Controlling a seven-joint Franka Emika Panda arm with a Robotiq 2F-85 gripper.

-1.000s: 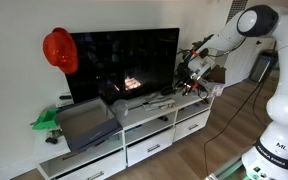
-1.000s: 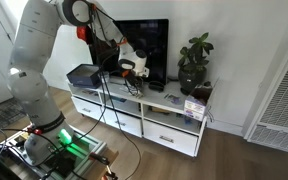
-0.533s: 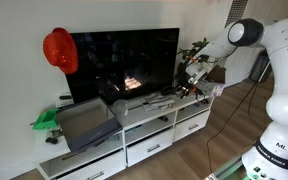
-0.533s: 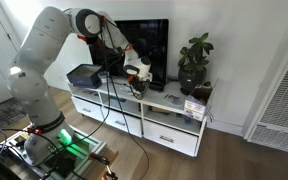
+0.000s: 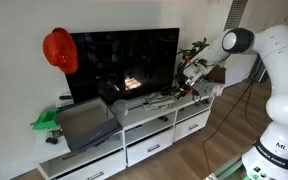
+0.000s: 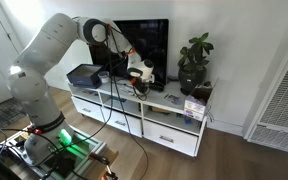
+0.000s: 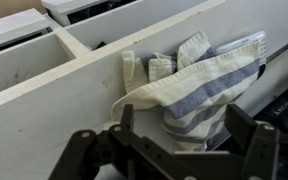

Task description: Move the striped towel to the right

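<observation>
Since a second ago the arm [image 5: 236, 40] has dropped lower over the counter [image 7: 44, 105]. The striped towel [image 7: 199, 85], crumpled white with grey-blue bands, lies centre-right in the wrist view between wide-spread jaws that grip nothing.

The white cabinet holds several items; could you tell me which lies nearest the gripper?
The striped towel, crumpled directly at the gripper; the grey bin and green object sit much farther away.

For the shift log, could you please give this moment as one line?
phase: approach | gripper: open, straddling striped towel | towel state: crumpled on white stand, not lifted
</observation>
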